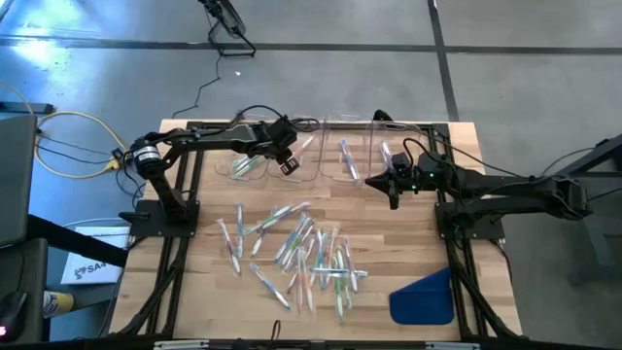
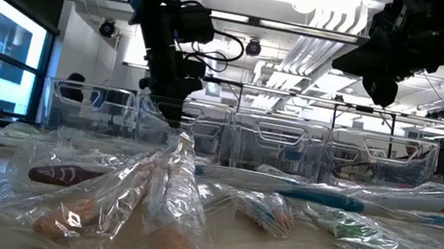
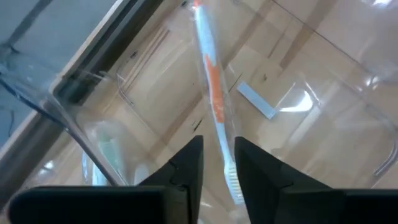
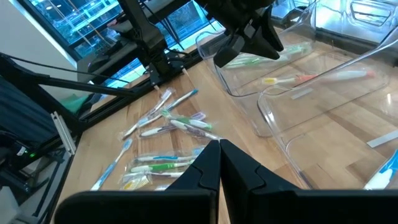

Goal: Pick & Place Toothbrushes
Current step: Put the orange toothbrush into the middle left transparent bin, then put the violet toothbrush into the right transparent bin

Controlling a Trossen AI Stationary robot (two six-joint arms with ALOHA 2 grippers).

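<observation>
Several wrapped toothbrushes [image 1: 296, 255] lie scattered on the wooden table's middle. Clear bins [image 1: 345, 160] stand in a row along the far edge. My left gripper [image 3: 219, 155] hangs open over one of the left bins, fingers slanting down. An orange-and-white toothbrush [image 3: 213, 93] lies on that bin's floor [image 4: 305, 78]; its bristle end shows through the gap between the fingers. A green toothbrush [image 4: 249, 61] lies in the neighbouring bin. My right gripper [image 4: 219, 149] is shut and holds nothing, raised near the bins at the right [image 1: 393, 192].
A blue flat piece [image 1: 423, 297] lies at the table's near right corner. The bins' clear walls [image 3: 74, 118] rise close beside my left gripper's fingers. Bare wood lies between the toothbrush pile and the bins. Cables [image 1: 68, 146] trail off the table's left side.
</observation>
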